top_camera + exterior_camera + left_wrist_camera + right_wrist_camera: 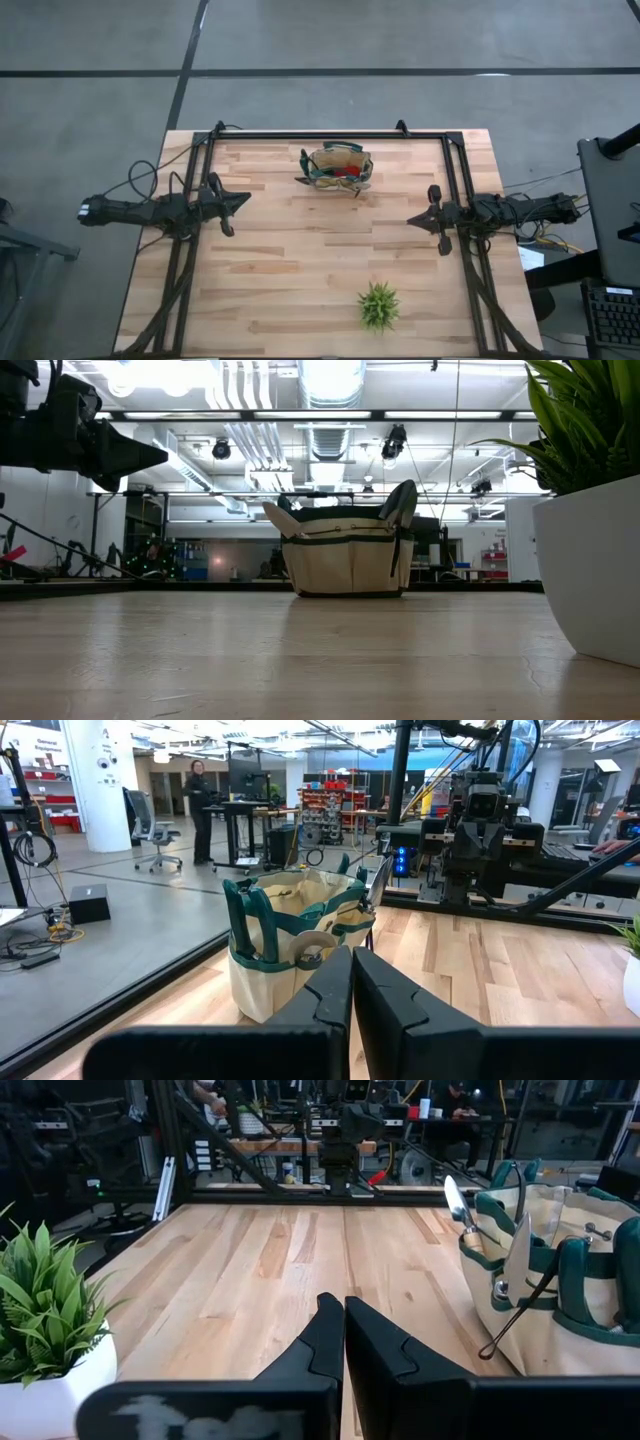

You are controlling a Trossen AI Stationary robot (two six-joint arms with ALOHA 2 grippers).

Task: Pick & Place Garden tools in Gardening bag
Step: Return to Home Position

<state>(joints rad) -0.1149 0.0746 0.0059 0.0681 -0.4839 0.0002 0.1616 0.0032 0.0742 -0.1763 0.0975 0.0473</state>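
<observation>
1. The gardening bag (345,150) stands upright on the far half of the table (300,260), about midway between the two arms. Nothing touches it.
2. The garden tools are all in the bag or in its outer pockets. No tool lies on the wood.
3. From above, a red item (347,173) shows inside the opening of the bag.
4. In the low view, a pale blade (279,518) sticks up over one side of the rim and a grey blade (401,502) over the other side.
5. In the right wrist view, a small silvery tool (455,1198) leans out over the rim on the side of the bag that faces that arm.
6. The left gripper (244,199) hangs above the left side of the table, well apart from the bag. Its fingers (325,1000) are pressed together and hold nothing.
7. The right gripper (410,220) hangs above the right side, also well apart from the bag. It is clenched too, with nothing between the fingers (385,1355).
8. A spiky green plant (378,306) in a white pot stands near the front edge, well apart from the bag and closer to the right arm.
9. In the room behind the table, a person (200,805) stands at a desk.
</observation>
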